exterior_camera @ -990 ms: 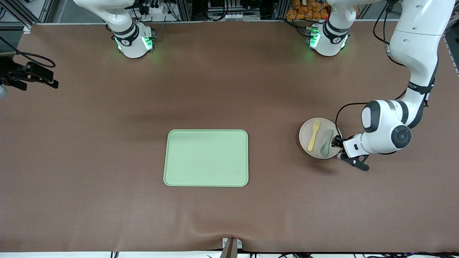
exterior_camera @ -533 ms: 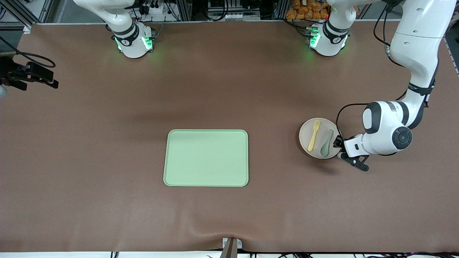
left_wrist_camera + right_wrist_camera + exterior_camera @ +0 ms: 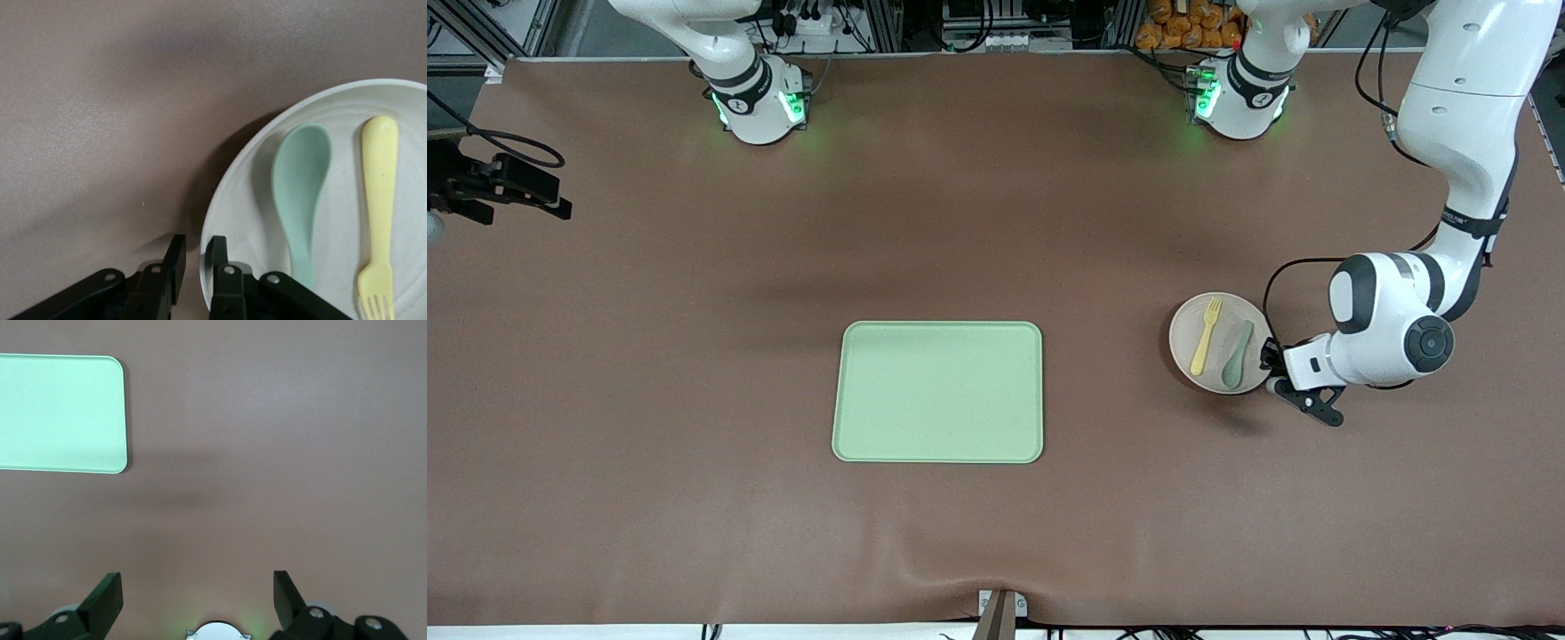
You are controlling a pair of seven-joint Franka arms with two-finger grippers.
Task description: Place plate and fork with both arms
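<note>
My left gripper (image 3: 193,263) is closing on the plate (image 3: 1185,342) rim at four o'clock; fork (image 3: 1207,336) tines point twelve; right gripper (image 3: 197,600) waits, spread.

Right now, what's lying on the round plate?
On the plate lie a yellow fork and a grey-green spoon, side by side. The left end effector straddles its rim. Whatever sits under the plate is covered.
</note>
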